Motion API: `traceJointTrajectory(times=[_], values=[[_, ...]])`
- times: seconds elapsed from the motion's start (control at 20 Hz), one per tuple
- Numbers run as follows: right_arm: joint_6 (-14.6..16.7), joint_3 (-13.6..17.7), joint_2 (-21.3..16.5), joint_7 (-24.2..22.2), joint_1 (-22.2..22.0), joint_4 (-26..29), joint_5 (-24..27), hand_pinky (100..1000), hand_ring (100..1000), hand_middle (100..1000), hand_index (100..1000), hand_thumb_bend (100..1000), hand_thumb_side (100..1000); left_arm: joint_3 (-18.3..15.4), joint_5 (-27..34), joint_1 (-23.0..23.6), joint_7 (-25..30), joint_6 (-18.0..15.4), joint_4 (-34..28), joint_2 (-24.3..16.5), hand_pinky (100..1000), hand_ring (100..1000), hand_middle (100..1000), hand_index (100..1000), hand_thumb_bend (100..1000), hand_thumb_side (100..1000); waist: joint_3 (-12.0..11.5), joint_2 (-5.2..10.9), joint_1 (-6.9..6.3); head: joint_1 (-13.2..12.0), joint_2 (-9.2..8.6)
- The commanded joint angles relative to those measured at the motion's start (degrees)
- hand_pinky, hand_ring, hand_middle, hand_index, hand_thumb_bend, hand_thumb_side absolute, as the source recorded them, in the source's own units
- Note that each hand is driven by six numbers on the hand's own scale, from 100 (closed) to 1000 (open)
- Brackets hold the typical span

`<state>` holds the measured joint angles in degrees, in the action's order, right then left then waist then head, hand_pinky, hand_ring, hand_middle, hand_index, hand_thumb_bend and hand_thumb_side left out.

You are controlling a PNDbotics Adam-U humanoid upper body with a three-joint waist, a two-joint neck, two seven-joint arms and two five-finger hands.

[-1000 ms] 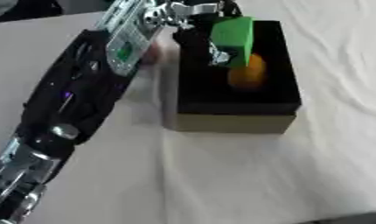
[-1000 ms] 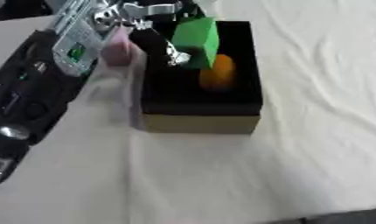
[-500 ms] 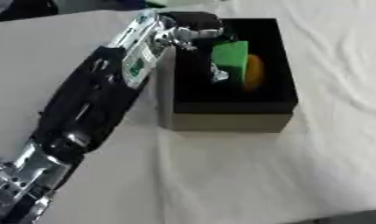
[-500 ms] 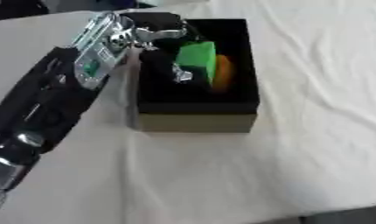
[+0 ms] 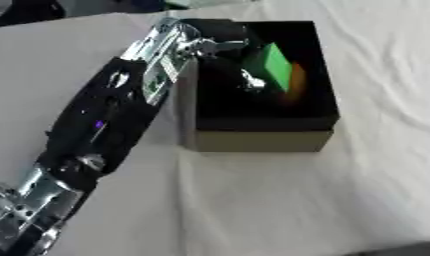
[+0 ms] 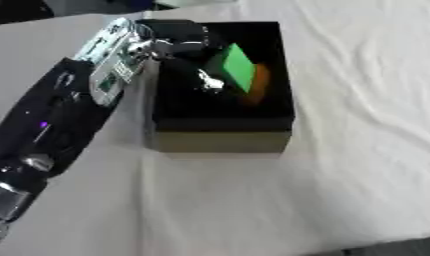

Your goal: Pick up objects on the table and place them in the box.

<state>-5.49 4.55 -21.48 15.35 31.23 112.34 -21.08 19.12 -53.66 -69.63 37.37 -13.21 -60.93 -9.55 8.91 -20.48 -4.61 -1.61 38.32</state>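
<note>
A black open box (image 5: pixel 258 140) stands on the white cloth, a little right of the middle. My left arm comes in from the lower left and my left hand (image 5: pixel 220 49) reaches over the box's left wall into it. Its fingers are curled on a green block (image 5: pixel 273 67), which is tilted inside the box; one silver fingertip (image 5: pixel 251 83) shows at the block's lower left edge. An orange thing (image 5: pixel 298 81) lies in the box right behind the block, mostly hidden. My right hand shows in neither view.
The white tablecloth (image 5: pixel 376 165) is creased to the right of the box. Dark shapes (image 5: pixel 30 9) sit along the far left edge. The arm covers the cloth to the left of the box.
My left hand has carried the green block down from above the box's rim into the box, close against the orange thing. The view has hardly shifted.
</note>
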Motion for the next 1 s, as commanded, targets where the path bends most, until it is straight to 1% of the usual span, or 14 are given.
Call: traceJointTrajectory(times=[0.05, 0.15, 0.35, 0.5, 0.55, 0.6, 0.65, 0.7, 0.75, 0.85, 0.9, 0.95, 1.0], values=[[0.05, 0.22, -0.63, 0.17, 0.39, 1.13, 0.26, 850, 602, 564, 776, 100, 1000, -1.07, 1.14, -1.14, -0.38, -0.02, -2.80, -1.31, 743, 760, 782, 917, 311, 888, -0.11, 1.59, 0.47, 0.23, 0.24], [0.03, 0.23, -0.58, 0.17, 0.31, 1.09, 0.18, 850, 602, 564, 776, 100, 1000, -1.36, 3.06, -1.25, -0.42, 0.19, -4.74, -1.76, 737, 756, 779, 915, 285, 891, -0.26, 1.80, 0.54, 0.29, 0.30], [0.01, 0.21, -0.43, 0.14, 0.09, 1.03, 0.07, 849, 602, 564, 776, 100, 1000, -1.92, 6.80, -1.51, 0.09, 1.14, -8.93, -2.81, 734, 754, 777, 913, 242, 864, -0.57, 2.29, 0.69, 0.34, 0.34], [-0.01, 0.24, -0.42, 0.15, -0.07, 0.98, -0.03, 849, 602, 564, 776, 100, 1000, -2.26, 8.67, -1.51, 0.73, 1.88, -11.31, -3.70, 730, 752, 775, 913, 225, 860, -0.88, 2.64, 0.80, 0.47, 0.45], [-0.02, 0.23, -0.42, 0.13, -0.11, 0.94, -0.06, 849, 602, 564, 776, 100, 1000, -2.42, 9.44, -1.49, 0.97, 2.09, -12.04, -3.99, 731, 752, 776, 914, 232, 857, -1.02, 2.75, 0.84, 0.54, 0.51], [-0.01, 0.22, -0.43, 0.10, -0.15, 0.92, -0.09, 849, 602, 564, 776, 100, 1000, -2.53, 10.00, -1.50, 1.28, 2.31, -12.68, -4.30, 733, 754, 778, 915, 245, 854, -1.13, 2.84, 0.88, 0.60, 0.56], [0.01, 0.21, -0.41, 0.08, -0.18, 0.92, -0.06, 849, 602, 564, 776, 100, 1000, -2.51, 10.36, -1.48, 1.72, 2.52, -13.09, -4.57, 747, 767, 796, 933, 346, 873, -1.22, 2.93, 0.91, 0.66, 0.61], [-0.01, 0.21, -0.38, 0.04, -0.19, 0.89, -0.10, 849, 602, 564, 776, 100, 1000, -2.40, 10.51, -1.45, 2.35, 2.55, -13.33, -4.76, 750, 770, 799, 935, 370, 876, -1.27, 3.00, 0.94, 0.69, 0.65], [-0.04, 0.20, -0.35, -0.01, -0.19, 0.87, -0.15, 849, 602, 564, 775, 100, 1000, -2.35, 10.51, -1.42, 2.90, 2.51, -13.51, -4.87, 759, 780, 811, 944, 432, 877, -1.30, 3.04, 0.98, 0.72, 0.65], [-0.09, 0.21, -0.28, -0.08, -0.18, 0.86, -0.21, 849, 601, 563, 775, 100, 1000, -2.16, 9.67, -1.34, 3.68, 2.22, -13.68, -5.03, 779, 798, 823, 944, 498, 858, -1.25, 3.05, 1.10, 0.79, 0.69], [-0.11, 0.24, -0.26, -0.06, -0.17, 0.86, -0.22, 849, 601, 563, 775, 100, 1000, -2.03, 8.83, -1.31, 3.79, 2.06, -13.57, -5.00, 777, 798, 822, 939, 505, 850, -1.20, 3.04, 1.13, 0.79, 0.73], [-0.13, 0.26, -0.22, -0.03, -0.14, 0.88, -0.21, 849, 601, 563, 775, 100, 1000, -1.85, 7.97, -1.24, 3.78, 1.97, -13.08, -4.86, 777, 798, 823, 939, 539, 860, -1.11, 3.00, 1.15, 0.76, 0.73], [-0.12, 0.24, -0.18, -0.04, -0.09, 0.90, -0.21, 849, 601, 563, 775, 100, 1000, -1.66, 7.06, -1.17, 3.70, 1.95, -12.26, -4.65, 777, 798, 823, 939, 549, 864, -1.00, 2.96, 1.16, 0.76, 0.68]])
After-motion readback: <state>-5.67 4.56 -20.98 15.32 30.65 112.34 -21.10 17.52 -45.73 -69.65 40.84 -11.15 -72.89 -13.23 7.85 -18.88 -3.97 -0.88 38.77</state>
